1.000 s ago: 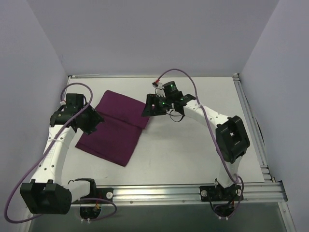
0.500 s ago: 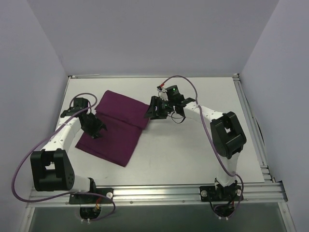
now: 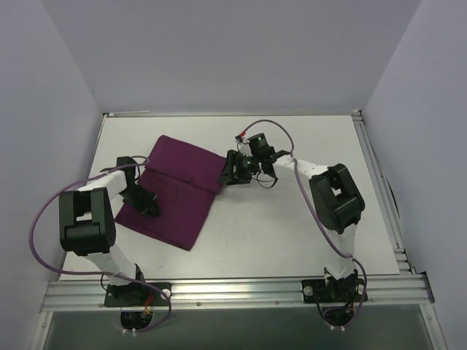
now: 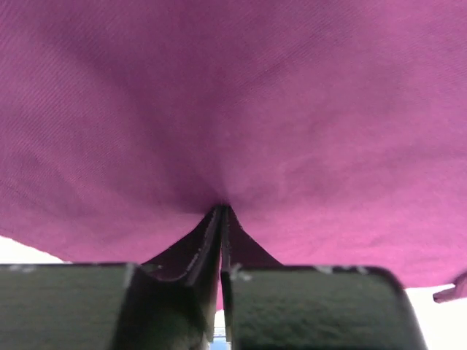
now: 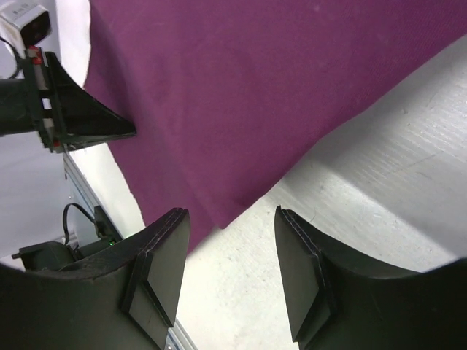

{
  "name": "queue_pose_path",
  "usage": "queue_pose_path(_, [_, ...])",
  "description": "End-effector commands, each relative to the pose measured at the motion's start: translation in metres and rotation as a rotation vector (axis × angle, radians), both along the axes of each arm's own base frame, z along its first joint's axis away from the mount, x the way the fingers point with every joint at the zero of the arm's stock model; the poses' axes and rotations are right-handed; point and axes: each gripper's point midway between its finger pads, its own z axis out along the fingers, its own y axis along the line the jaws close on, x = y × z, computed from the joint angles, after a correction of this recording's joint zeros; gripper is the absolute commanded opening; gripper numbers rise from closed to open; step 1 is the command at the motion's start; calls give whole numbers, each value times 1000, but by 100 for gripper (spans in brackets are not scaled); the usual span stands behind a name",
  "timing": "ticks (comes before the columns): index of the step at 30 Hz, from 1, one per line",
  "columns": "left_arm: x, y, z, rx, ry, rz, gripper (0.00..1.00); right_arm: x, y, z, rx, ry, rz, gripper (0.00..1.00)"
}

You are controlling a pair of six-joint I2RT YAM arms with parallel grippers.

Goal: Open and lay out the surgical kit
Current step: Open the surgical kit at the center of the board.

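One wrap [image 3: 179, 200]: dark purple cloth, folded, lying flat on the table [image 3: 292, 219], toward 10 o'clock from the table's middle.
Left gripper [image 4: 221, 219]: inside the wrap's lower-left part; jaws clenched together on a pinched-up ridge of the cloth.
Right gripper [image 5: 228, 219]: at the wrap's 2 o'clock corner; jaws apart, straddling the cloth's edge, grasping nothing.
Table: white, with a metal rail [image 3: 241, 292] along its 6 o'clock edge.

Bare table [image 3: 292, 219] right of the cloth wrap [image 3: 179, 200]
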Motion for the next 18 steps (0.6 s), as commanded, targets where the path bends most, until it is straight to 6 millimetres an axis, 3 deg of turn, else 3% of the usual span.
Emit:
queue_pose_path(1, [10,3,-2,-6,4,-5,7,-5,11,-4,13,3,39,50])
queue_pose_path(3, [5,2,-8,-14,42,0,3,-7,12,-11,8,16,46,50])
queue_pose_path(13, [-4,10,-16,8,80,-11,2,-16,29,-16,47,29,76,43])
queue_pose_path(16, [-6,12,-15,13,78,-3,2,-18,36,-10,71,32,80,23])
queue_pose_path(17, [-6,13,-14,16,78,-6,2,-17,38,-4,84,26,80,7])
queue_pose_path(18, [-6,13,-14,20,76,-7,2,-15,38,-1,91,20,76,1])
